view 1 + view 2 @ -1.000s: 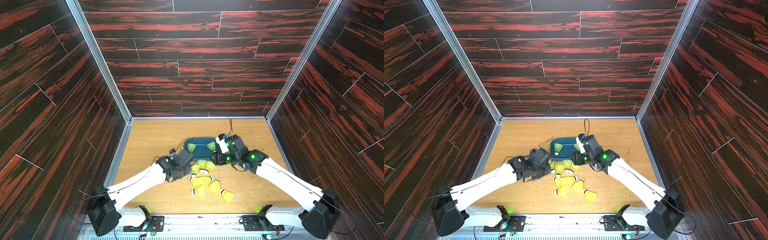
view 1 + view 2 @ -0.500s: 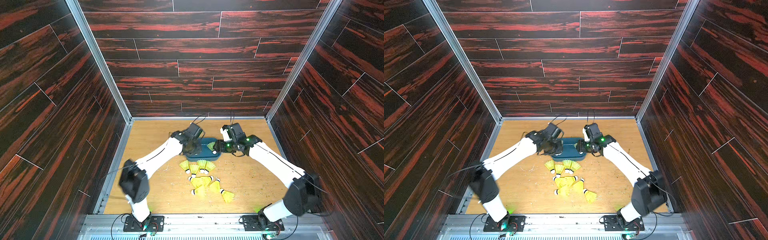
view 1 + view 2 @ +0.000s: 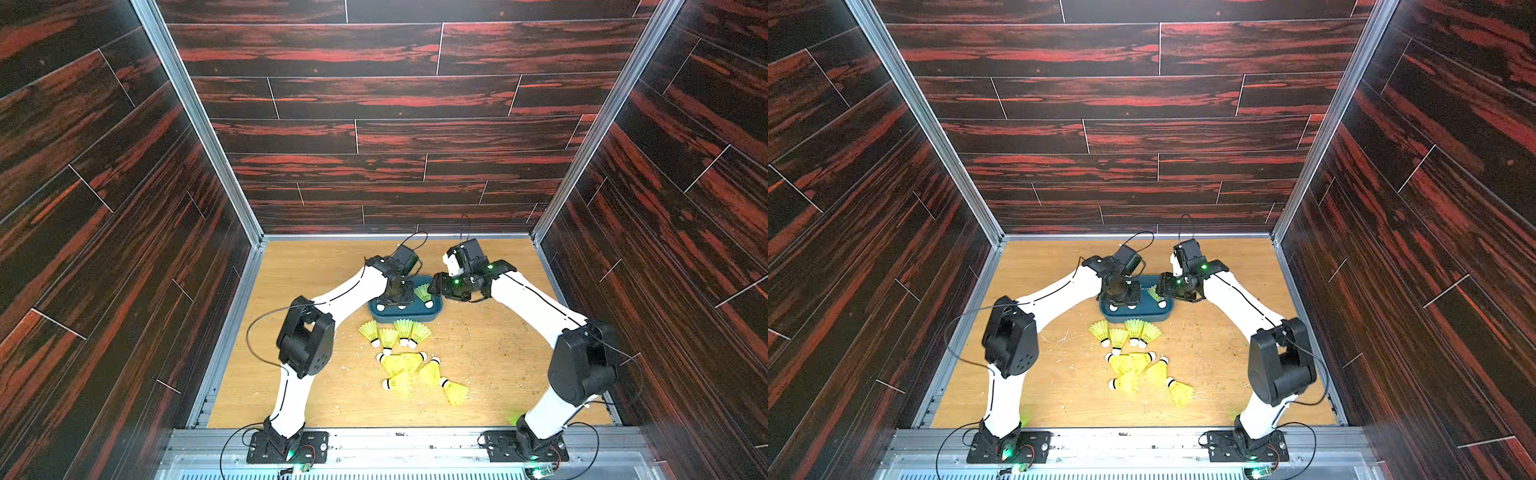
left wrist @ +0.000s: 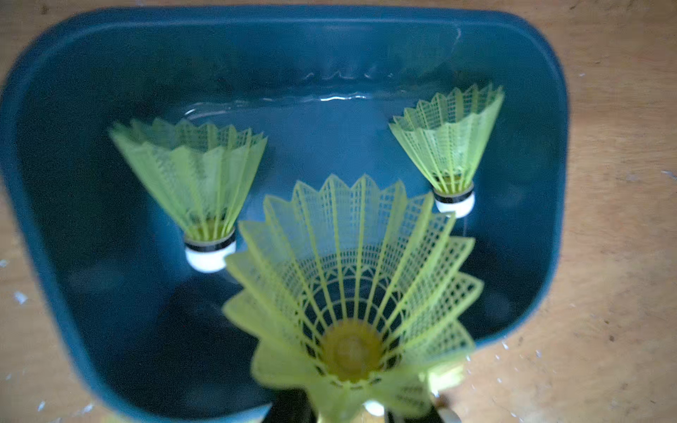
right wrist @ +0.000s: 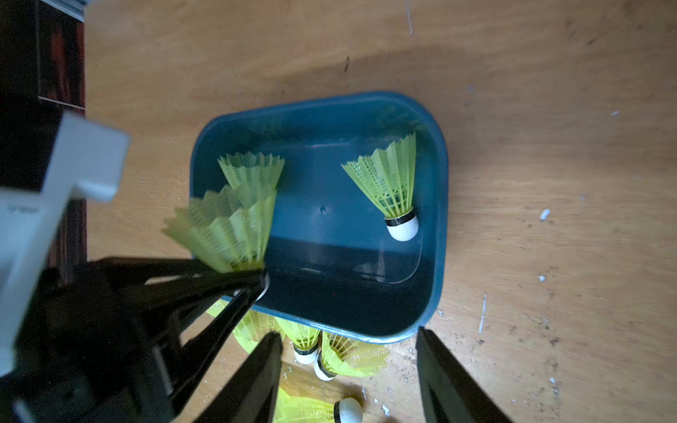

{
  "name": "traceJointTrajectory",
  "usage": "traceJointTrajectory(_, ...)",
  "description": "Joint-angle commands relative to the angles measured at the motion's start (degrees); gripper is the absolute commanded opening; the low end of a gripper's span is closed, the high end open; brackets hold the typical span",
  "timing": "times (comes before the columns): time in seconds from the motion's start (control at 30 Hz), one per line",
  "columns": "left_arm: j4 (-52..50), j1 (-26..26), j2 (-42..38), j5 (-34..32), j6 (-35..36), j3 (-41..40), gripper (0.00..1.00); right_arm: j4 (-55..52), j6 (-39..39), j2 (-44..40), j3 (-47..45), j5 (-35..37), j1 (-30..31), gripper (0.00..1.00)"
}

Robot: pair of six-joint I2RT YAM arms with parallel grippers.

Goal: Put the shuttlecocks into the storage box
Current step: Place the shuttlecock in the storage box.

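Left gripper (image 5: 256, 285) clamps a shuttlecock (image 5: 227, 234) over the box (image 5: 441, 219).
Right gripper (image 5: 348, 335) gapes empty (two shuttlecocks (image 5: 388, 183) already inside).

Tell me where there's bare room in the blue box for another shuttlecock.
The teal-blue plastic storage box has bare floor in its middle, between the two neon yellow-green shuttlecocks lying at either end. The left fingers hold a third shuttlecock above one end. Outside, four more shuttlecocks crowd its near wall.

Wooden tabletop (image 3: 316, 266) boxed in by dark, red-streaked panel walls (image 3: 395, 95).
White flecks (image 5: 544, 214) dot the wood; aluminium rail (image 3: 395, 440) at 6 o'clock.
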Motion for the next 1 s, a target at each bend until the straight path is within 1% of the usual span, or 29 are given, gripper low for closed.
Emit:
traceJointTrajectory(0.0,-1.37,0.41,1.82,-1.31,1.60,2.62,0.14,0.09,0.15,1.55,1.27,-1.39,-0.06,0.62)
traceJointTrajectory(0.3,-2.54,0.69,6.04,-5.03,1.34,4.99,0.14,0.64,-0.03,3.95,2.39,-1.58,-0.36,0.62)
traceJointTrajectory(0.73,-2.35,1.11,9.17,-7.58,0.31,5.51,0.16,0.81,-0.28,5.25,2.85,-1.63,-0.49,0.62)
traceJointTrajectory(0.87,-2.28,1.18,9.48,-8.64,-0.18,5.61,0.18,0.81,-0.31,5.32,2.85,-1.63,-0.49,0.62)
traceJointTrajectory(0.97,-2.04,1.17,9.72,-9.24,-0.68,5.62,0.24,0.73,-0.38,5.36,2.85,-1.63,-0.53,0.62)
